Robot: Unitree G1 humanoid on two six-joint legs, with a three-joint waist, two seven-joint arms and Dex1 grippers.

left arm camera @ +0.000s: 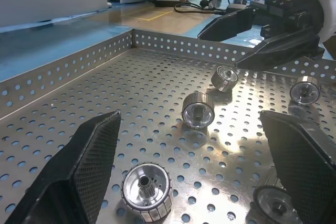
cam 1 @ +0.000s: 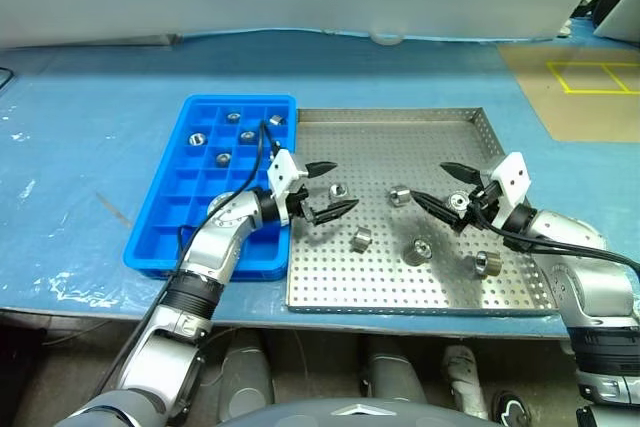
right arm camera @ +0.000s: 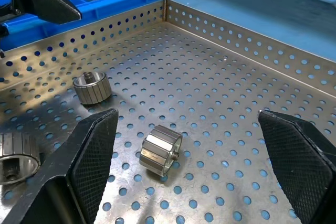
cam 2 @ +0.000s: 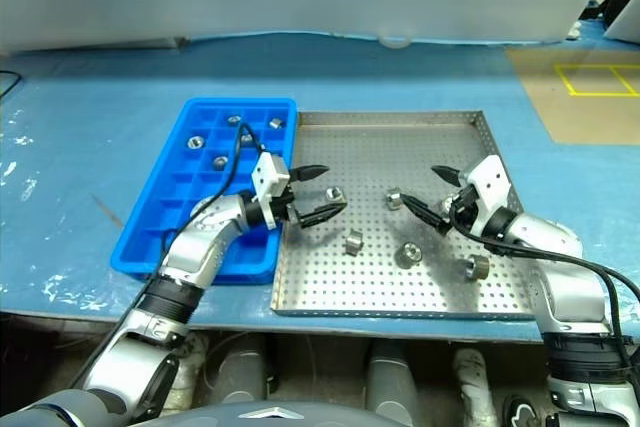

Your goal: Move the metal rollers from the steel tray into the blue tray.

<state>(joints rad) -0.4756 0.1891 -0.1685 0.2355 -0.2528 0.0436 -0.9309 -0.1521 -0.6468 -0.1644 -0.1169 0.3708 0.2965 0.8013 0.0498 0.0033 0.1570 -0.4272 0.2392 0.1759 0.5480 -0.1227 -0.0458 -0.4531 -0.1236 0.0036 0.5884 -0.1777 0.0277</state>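
My left gripper [cam 1: 325,190] is wide open and holds nothing. It hangs over the left side of the steel tray [cam 1: 400,127], and one metal roller [cam 1: 338,190] lies right between its fingertips. My right gripper [cam 1: 441,187] is wide open too and holds nothing. Another roller [cam 1: 400,196] lies just to its left, near the tips. Four more rollers [cam 1: 417,250] lie on the steel tray. The blue tray [cam 1: 165,217] sits touching the steel tray's left side, with five rollers [cam 1: 247,136] in its far squares.
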